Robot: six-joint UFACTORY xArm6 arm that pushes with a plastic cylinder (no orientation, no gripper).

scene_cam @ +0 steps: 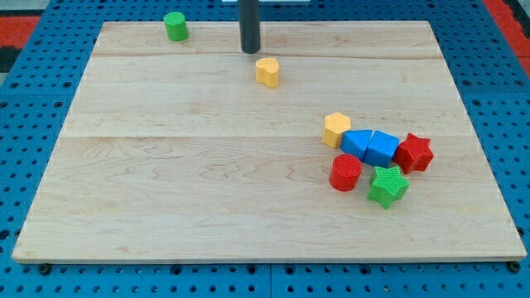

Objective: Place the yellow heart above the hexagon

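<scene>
Camera view: one picture from above and in front of the wooden table [166, 190], which lies on a blue pegboard
Tip: the dark rod ends at my tip [250, 51], near the view's top, a little left of the middle
Hand: the arm has no hand at all, only this rod, so nothing is grasped and nothing can be released
Yellow heart: the yellow heart [267, 71] sits just beside the tip, toward the view's bottom and a little to the right; I cannot tell if they touch
Yellow hexagon: the yellow hexagon [336, 129] stands well apart from the heart, lower and to the view's right, at the left edge of a cluster
Cluster: two blue blocks [372, 146], a red star [414, 152], a red cylinder [345, 172] and a green star [387, 185] crowd around the hexagon's right and lower sides
Green cylinder: the green cylinder [175, 26] is alone at the view's top left
Key relation: tip, heart and hexagon lie almost on one slanted line, with the tip behind the heart; in my judgement a push toward lower right carries the heart to the place above the hexagon
</scene>
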